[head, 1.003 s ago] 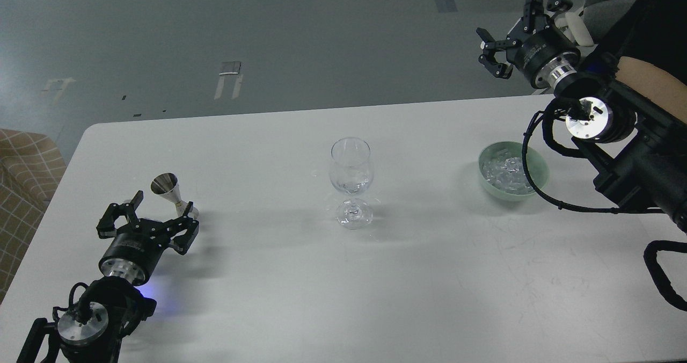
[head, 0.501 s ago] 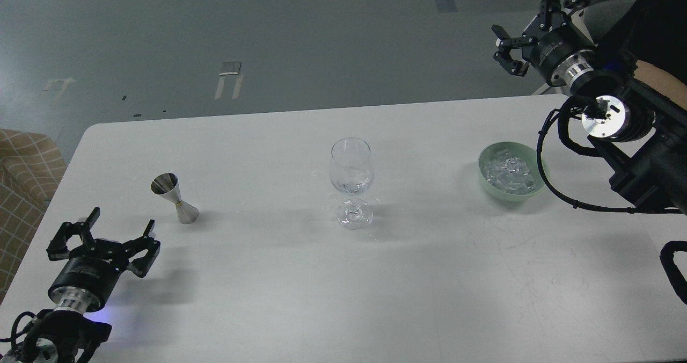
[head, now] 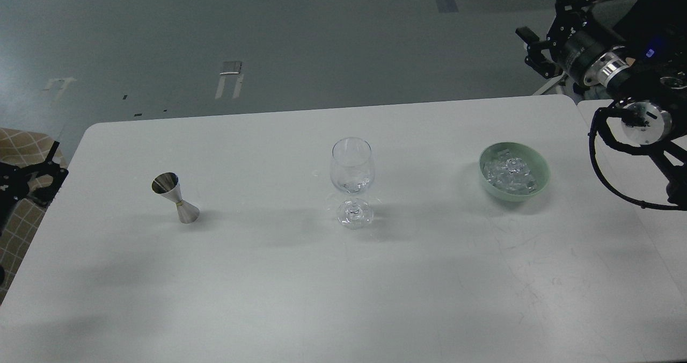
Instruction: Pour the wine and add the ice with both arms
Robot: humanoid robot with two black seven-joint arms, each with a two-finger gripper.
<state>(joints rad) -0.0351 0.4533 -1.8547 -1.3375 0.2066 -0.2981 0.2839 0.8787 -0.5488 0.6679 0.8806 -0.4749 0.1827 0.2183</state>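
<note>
A clear stemmed wine glass (head: 351, 183) stands upright at the table's middle, with a little clear content at the bottom of its bowl. The ice (head: 509, 172) is a glittering heap in a pale green bowl (head: 541, 165) to the right. A steel jigger (head: 175, 197) stands upright to the left. My left gripper (head: 53, 163) is at the far left edge, off the table's side, with fingers spread and empty. My right gripper (head: 546, 22) is high at the top right, beyond the table's far corner, open and empty.
The white table (head: 343, 298) has rounded far corners. A checked brown seat (head: 21, 234) stands beside its left edge. The right arm's cable loop (head: 606, 175) hangs over the table's right edge. Grey floor lies beyond.
My left gripper has drawn back from beside the jigger to the left, off the table. My right gripper has moved up and to the right, away from the bowl. Both stayed open.
</note>
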